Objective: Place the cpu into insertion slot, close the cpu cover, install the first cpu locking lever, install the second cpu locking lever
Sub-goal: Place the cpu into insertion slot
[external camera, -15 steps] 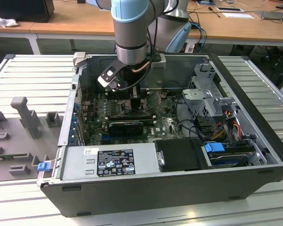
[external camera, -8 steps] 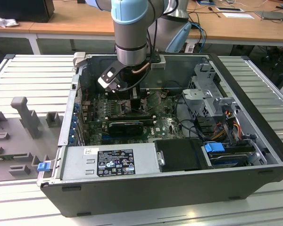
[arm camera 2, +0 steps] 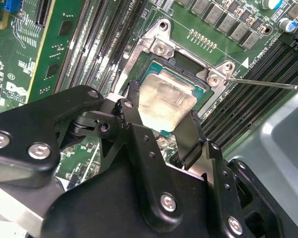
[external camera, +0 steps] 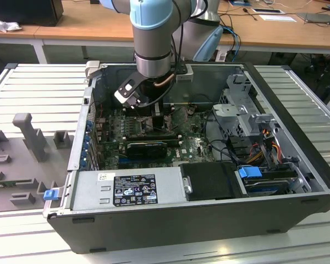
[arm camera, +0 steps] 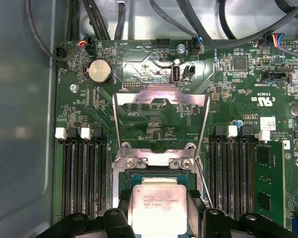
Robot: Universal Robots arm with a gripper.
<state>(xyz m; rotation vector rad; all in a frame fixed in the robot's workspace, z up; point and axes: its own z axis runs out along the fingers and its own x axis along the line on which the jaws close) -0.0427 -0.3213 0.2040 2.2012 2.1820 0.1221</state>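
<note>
Over the insertion slot [arm camera 2: 181, 67]: cpu [arm camera 2: 169, 94], middle of the green board [arm camera: 79, 114];
Gripper [arm camera 2: 162, 111]: wide, clamped on the cpu's edges;
Cpu cover [arm camera: 161, 94]: folded open (clear of the slot);
Risk: a tilted release could bend the slot's contacts.

Even, diffuse room light is falling on the open case [external camera: 209, 220].
Soft glare is washing across the cpu [arm camera 2: 166, 101] in the second wrist view and streaking the cpu cover [arm camera: 161, 96] in the first wrist view, while the arm [external camera: 152, 33] is shading the board [external camera: 195, 146] in the exterior view.
</note>
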